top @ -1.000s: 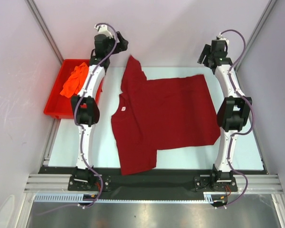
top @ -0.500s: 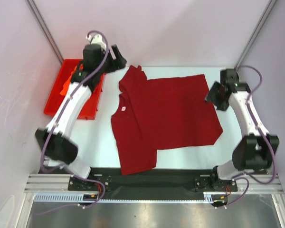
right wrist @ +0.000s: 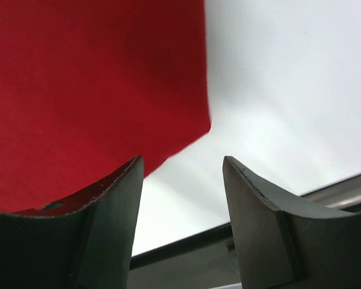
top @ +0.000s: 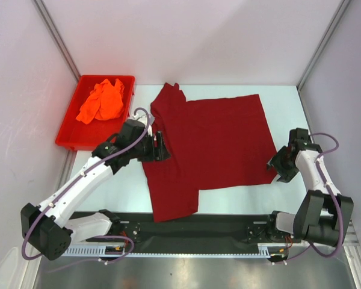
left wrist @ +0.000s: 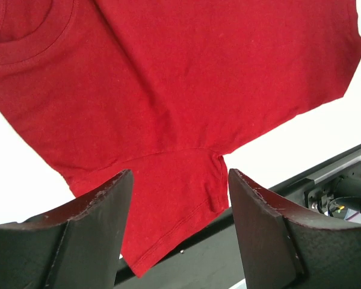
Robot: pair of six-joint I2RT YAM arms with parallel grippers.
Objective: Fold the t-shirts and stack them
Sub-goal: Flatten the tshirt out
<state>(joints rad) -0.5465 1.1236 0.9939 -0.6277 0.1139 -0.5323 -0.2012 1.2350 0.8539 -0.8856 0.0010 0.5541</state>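
Both arms had swung down from the top of the overhead view since a second earlier. The left pincer (top: 158, 147) had left the upper left, beside the bin (top: 69, 139), and hung over the neck edge of the maroon t-shirt (top: 216, 144). The right pincer (top: 277, 170) had dropped from the upper right to the hem corner (top: 269, 176) at the lower right. The shirt itself had barely shifted, except that its top sleeve end had dropped down. With the left arm out of the way, the orange t-shirt (top: 102, 101) showed in full, crumpled in the bin at upper left.

Pincer state: in the left wrist view both fingers stood spread with nothing between them, and the cloth lay flat beneath. In the right wrist view the fingers were likewise spread, with the hem corner under the gap, not pinched.

Reading: judged an approach to the first fold, one pincer at each end of the garment. No grasp made, no fold made, stacking not begun.

Orientation: the maroon t-shirt lay flat on the desk (top: 114, 186) at centre frame, collar (left wrist: 30, 36) toward the left and hem toward the right. Its long axis ran left to right across the frame. One sleeve (top: 167, 96) pointed to the top of the frame. The other sleeve (top: 174, 205) pointed to the bottom, its end lying over the dark strip along the desk's lower edge.
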